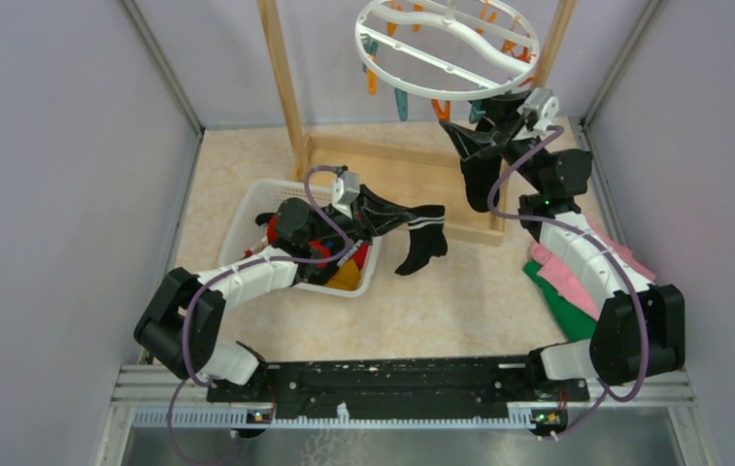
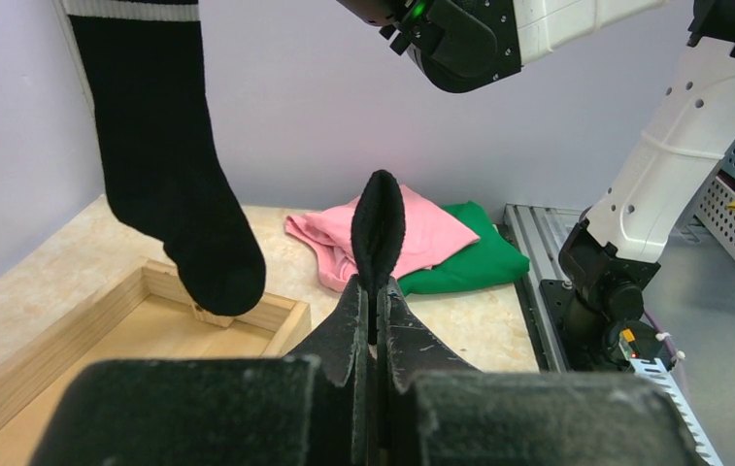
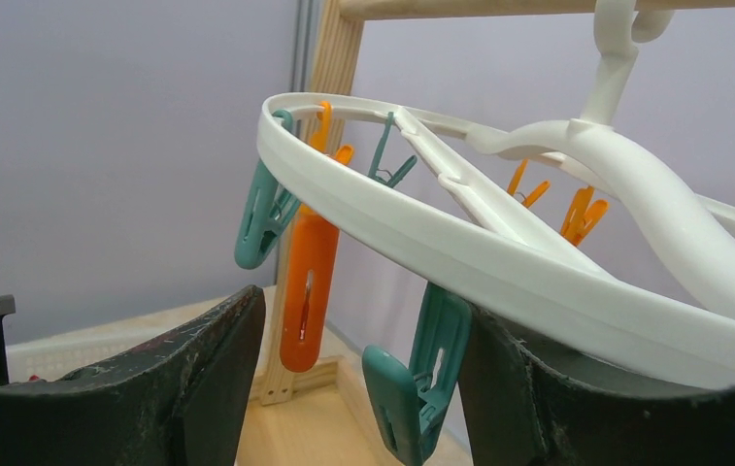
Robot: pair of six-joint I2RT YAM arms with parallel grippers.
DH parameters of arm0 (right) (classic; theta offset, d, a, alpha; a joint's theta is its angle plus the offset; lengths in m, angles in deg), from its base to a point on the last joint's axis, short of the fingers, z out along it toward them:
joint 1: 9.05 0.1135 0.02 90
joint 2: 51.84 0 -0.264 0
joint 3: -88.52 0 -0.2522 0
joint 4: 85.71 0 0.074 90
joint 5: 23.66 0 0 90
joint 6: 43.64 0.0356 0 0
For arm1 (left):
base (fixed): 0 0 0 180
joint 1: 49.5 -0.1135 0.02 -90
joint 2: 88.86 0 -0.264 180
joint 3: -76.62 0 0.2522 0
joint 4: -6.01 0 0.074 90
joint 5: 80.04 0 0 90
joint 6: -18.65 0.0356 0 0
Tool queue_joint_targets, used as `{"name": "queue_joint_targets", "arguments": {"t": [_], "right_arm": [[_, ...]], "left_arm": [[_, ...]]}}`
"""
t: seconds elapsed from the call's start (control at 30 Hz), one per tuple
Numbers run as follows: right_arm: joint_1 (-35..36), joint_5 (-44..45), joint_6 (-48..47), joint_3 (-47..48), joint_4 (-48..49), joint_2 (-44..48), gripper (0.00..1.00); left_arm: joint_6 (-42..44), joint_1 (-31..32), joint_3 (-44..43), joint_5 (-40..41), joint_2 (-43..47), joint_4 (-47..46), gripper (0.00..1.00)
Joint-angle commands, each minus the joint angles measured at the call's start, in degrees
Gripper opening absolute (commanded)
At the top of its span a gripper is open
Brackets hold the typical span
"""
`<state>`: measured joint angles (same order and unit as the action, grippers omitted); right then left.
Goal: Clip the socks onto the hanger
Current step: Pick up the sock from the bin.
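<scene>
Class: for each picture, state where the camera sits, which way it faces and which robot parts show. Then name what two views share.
Top external: above and behind, facing down at the table; left arm and right arm show whole.
Left wrist: on the left arm, facing along its shut claw, which pinches a black sock, toward the pink cloth; right arm at the right.
Right wrist: on the right arm, facing up through its open claw at the hanger.
Shared: top and right wrist both show the hanger.
</scene>
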<state>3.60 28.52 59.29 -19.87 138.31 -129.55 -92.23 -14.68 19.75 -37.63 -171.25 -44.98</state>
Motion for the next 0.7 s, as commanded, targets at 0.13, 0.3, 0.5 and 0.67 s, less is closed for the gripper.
{"name": "queue_joint_targets", "arguments": {"t": [0.13, 0.3, 0.5, 0.67], "right_arm": [[-0.9, -1.2, 0.7, -0.9, 2.1, 3.3, 0.67], [-1.2, -1.2, 0.7, -1.5, 2.1, 4.0, 0.65], [-1.4, -0.7, 1.0, -1.8, 2.3, 3.9, 0.65], [-1.9, 0.6, 0.7, -1.9, 1.1, 3.6, 0.65]], "left_arm": [[-0.4, -0.2, -2.0, -1.2, 0.3, -3.9, 0.00], [-0.6, -0.1, -2.1, -1.2, 0.1, -4.1, 0.00], [-1.1, -0.1, -2.4, -1.4, -0.2, -4.2, 0.00], [-1.2, -0.1, -2.4, -1.3, -0.1, -4.2, 0.00]]}}
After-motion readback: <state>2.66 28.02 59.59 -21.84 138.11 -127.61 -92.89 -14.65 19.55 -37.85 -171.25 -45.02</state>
